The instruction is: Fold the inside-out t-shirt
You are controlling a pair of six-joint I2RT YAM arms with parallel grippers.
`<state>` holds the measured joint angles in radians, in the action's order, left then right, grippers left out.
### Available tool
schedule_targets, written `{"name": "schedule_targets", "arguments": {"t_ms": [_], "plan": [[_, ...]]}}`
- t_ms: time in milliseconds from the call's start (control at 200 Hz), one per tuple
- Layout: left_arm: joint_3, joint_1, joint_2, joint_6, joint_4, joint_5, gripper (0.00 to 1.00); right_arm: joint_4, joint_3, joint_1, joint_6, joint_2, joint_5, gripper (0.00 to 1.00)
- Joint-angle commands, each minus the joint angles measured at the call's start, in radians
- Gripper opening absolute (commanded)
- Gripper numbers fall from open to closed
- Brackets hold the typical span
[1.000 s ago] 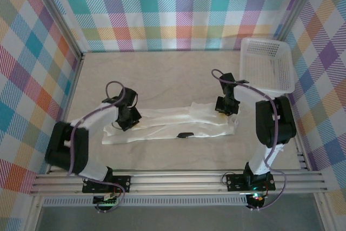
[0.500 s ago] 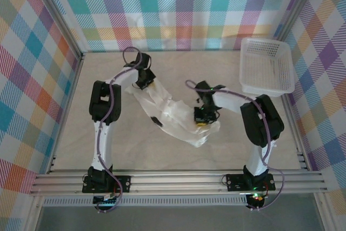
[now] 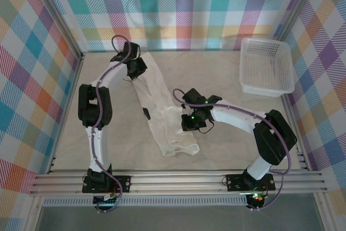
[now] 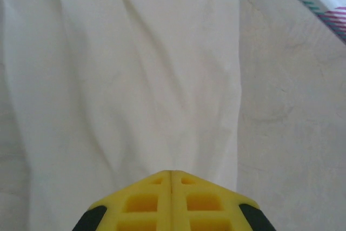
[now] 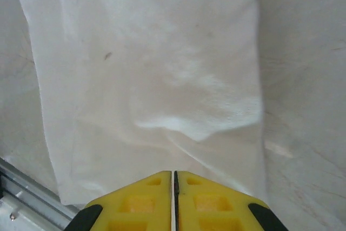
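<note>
Overhead, white inside-out t-shirt (image 3: 161, 125) lies as 1 long strip from upper left to lower centre. Upper end pinched in left gripper (image 4: 171, 174); right gripper (image 5: 175, 174) nearly closed over cloth, grip unclear.

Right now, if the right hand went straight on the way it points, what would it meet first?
Probably the white t-shirt, spread just ahead of the right hand; how near is unclear.

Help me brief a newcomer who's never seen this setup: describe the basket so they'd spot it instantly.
Find the beige table walled in by bright checked cloth and look to its far right corner. The basket sits there: a rigid white mesh tub, open on top, unlike the limp white t-shirt stretched across mid-table.
</note>
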<state>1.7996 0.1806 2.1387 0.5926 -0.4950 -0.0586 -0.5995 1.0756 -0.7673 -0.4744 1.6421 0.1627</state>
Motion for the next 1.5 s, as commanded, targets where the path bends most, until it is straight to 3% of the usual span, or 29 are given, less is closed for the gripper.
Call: {"name": "schedule_targets", "arguments": {"t_ms": [0, 95, 370, 520, 620, 735, 855, 1045, 1210, 1310, 1420, 1500], "plan": [[-0.006, -0.007, 0.057, -0.036, 0.006, -0.09, 0.0, 0.054, -0.01, -0.007, 0.056, 0.079, 0.033, 0.07], [0.037, 0.002, 0.125, -0.012, 0.054, -0.118, 0.0, 0.057, 0.025, -0.021, 0.098, 0.126, 0.047, 0.07], [0.374, 0.003, 0.436, 0.09, 0.044, -0.109, 0.0, 0.062, 0.193, -0.089, 0.161, 0.29, 0.104, 0.06], [0.589, 0.009, 0.565, 0.163, 0.075, -0.159, 0.0, 0.06, 0.276, -0.132, 0.209, 0.332, 0.153, 0.18], [0.622, 0.01, 0.527, 0.144, 0.07, -0.16, 0.0, 0.062, 0.278, -0.135, 0.201, 0.269, 0.106, 0.21], [0.438, 0.001, 0.317, 0.102, 0.139, -0.157, 0.23, 0.19, 0.143, -0.122, 0.131, 0.082, 0.002, 0.39], [0.086, -0.007, 0.01, 0.073, 0.234, -0.152, 0.39, 0.307, -0.007, -0.077, 0.026, -0.045, -0.103, 0.57], [-0.426, -0.006, -0.442, 0.032, 0.252, -0.107, 0.48, 0.336, -0.024, 0.011, 0.023, 0.052, 0.028, 0.61], [-0.726, 0.003, -0.701, 0.032, 0.146, -0.13, 0.53, 0.34, 0.063, 0.011, 0.046, 0.191, 0.157, 0.61], [-0.869, 0.035, -0.822, 0.042, 0.078, -0.138, 0.58, 0.351, 0.095, 0.011, 0.048, 0.241, 0.245, 0.49], [-1.034, 0.088, -0.912, 0.114, 0.082, -0.189, 0.63, 0.35, 0.096, 0.011, 0.043, 0.239, 0.271, 0.19], [-1.131, 0.147, -0.933, 0.17, 0.133, -0.238, 0.69, 0.369, 0.064, 0.013, 0.033, 0.193, 0.245, 0.06]]}}
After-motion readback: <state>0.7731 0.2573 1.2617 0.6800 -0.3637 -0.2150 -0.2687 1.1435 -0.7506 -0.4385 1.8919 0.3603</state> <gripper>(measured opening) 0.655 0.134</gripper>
